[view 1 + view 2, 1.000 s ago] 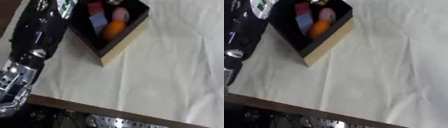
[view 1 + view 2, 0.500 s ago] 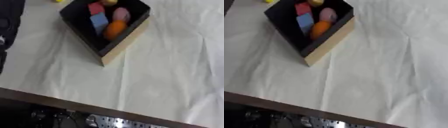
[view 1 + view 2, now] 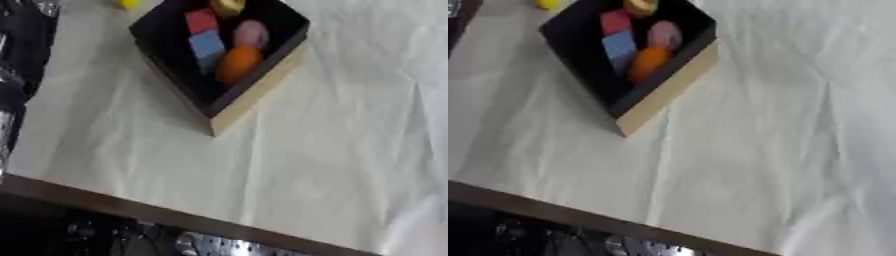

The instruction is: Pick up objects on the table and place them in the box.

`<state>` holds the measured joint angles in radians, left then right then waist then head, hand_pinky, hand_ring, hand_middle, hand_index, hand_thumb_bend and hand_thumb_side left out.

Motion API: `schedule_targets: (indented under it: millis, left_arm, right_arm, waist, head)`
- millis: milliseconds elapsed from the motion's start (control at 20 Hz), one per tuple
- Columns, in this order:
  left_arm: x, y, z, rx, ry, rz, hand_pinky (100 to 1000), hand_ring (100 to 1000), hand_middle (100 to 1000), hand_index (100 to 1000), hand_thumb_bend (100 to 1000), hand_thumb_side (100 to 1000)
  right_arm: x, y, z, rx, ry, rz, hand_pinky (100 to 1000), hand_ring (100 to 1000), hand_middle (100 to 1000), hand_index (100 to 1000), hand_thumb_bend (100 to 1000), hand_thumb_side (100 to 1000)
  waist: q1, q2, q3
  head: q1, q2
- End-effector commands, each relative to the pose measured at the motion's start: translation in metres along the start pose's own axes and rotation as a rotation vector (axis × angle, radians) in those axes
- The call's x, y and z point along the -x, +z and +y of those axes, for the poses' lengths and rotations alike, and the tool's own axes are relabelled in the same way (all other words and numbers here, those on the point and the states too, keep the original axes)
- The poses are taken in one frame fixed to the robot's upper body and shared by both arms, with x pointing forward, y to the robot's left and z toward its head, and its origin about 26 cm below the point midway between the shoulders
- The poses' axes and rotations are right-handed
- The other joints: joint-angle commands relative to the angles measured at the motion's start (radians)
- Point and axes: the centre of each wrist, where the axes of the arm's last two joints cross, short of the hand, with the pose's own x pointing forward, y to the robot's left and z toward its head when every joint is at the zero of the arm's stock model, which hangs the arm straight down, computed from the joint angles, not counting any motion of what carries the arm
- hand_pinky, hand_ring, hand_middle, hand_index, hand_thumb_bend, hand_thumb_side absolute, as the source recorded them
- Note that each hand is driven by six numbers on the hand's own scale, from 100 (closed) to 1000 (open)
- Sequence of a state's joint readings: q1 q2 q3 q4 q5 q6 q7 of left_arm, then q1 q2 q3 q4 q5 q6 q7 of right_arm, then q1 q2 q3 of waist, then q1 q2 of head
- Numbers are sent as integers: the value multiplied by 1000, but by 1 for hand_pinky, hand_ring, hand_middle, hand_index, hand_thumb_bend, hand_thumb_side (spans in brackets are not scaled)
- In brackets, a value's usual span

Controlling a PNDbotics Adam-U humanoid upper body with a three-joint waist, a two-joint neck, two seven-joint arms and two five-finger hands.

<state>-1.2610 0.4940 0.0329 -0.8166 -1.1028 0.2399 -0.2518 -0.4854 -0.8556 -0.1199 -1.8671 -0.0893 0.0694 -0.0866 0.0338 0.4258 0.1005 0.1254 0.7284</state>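
Box (image 3: 254,95), black inside with tan outer walls, sits askew on our white cloth-covered table (image 3: 350,150), toward the upper left. Inside it we see a red block (image 3: 201,21), a blue block (image 3: 207,45), a pink rounded piece (image 3: 251,34), an orange rounded piece (image 3: 238,64) and a yellowish piece (image 3: 640,5) at the far end. A small yellow object (image 3: 129,3) lies on the cloth just beside the box's far left side. Our left arm (image 3: 19,55) shows at the left edge; we cannot tell its hand's state, and our right hand is out of view
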Motion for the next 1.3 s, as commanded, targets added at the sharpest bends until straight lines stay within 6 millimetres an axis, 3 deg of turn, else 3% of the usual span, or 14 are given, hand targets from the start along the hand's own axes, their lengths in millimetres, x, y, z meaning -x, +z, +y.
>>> schedule_targets:
  millis: [50, 150, 250, 350, 500, 850, 1300]
  left_arm:
    - [17, -4, 23, -40, 58, 58, 840, 875, 807, 934, 284, 376]
    - [17, -5, 21, -12, 99, 53, 847, 880, 810, 936, 312, 440]
    - [18, -5, 21, 15, 112, 46, 850, 886, 815, 939, 353, 398]
    - [18, -6, 20, 34, 103, 51, 853, 893, 817, 934, 394, 225]
    - [21, -7, 20, 50, 84, 75, 858, 900, 824, 930, 422, 100]
    - [27, -9, 12, 86, 68, 138, 864, 911, 836, 934, 454, 100]
    - [37, -11, -5, 140, 52, 225, 856, 907, 826, 916, 470, 100]
  right_arm:
    - [-14, -6, -13, 21, 46, -49, 944, 891, 682, 790, 100, 470]
    - [-15, -7, -14, 23, 48, -53, 945, 891, 681, 790, 100, 470]
    - [-16, -8, -14, 25, 49, -57, 945, 891, 680, 790, 100, 470]
    - [-17, -9, -15, 25, 50, -61, 946, 891, 680, 789, 100, 470]
    - [-19, -10, -15, 25, 53, -67, 946, 885, 679, 789, 100, 470]
    - [-26, -13, -16, 29, 52, -100, 946, 882, 677, 787, 100, 470]
    - [-28, -14, -18, 39, 50, -106, 948, 882, 670, 788, 100, 470]
  waist:
    - [12, -71, -8]
    - [16, -56, -17]
    - [19, -44, -23]
    - [23, -34, -27]
    - [27, -18, -32]
    - [31, 17, -47]
    - [30, 46, -55]
  head:
    - [20, -34]
    - [27, -46]
    - [30, -54]
    - [33, -59]
    - [40, -70]
    - [63, -101]
    - [84, -116]
